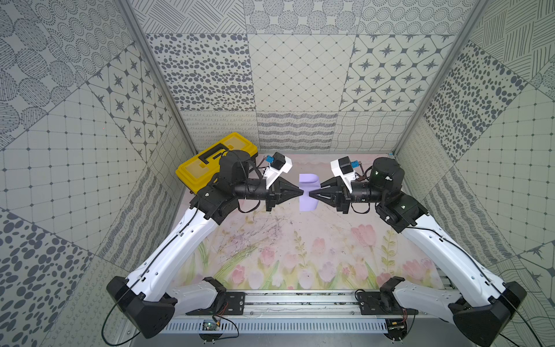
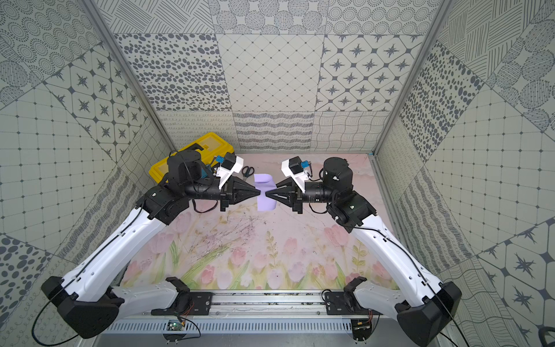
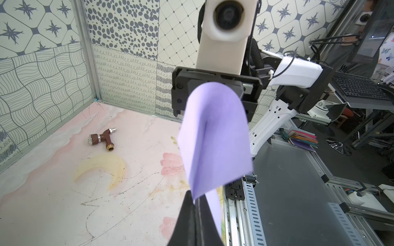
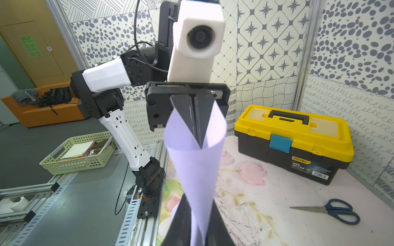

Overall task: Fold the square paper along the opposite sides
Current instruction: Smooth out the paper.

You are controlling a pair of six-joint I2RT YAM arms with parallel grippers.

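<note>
The square paper (image 1: 308, 204) (image 2: 266, 204) is a pale lavender sheet held in the air above the back middle of the mat, curled over on itself. My left gripper (image 1: 301, 192) (image 3: 197, 197) is shut on one side of it. Facing it tip to tip, my right gripper (image 1: 311, 194) (image 4: 198, 200) has the paper (image 4: 196, 170) running between its fingers, which stand slightly apart. In the left wrist view the paper (image 3: 215, 136) arches up and hides the right gripper's tips.
A yellow and black toolbox (image 1: 207, 168) (image 4: 294, 136) stands at the back left of the mat. Scissors (image 2: 247, 171) (image 4: 332, 210) lie beside it. A brown tap fitting (image 3: 102, 138) lies at the back right. A green basket (image 4: 78, 151) sits off the table.
</note>
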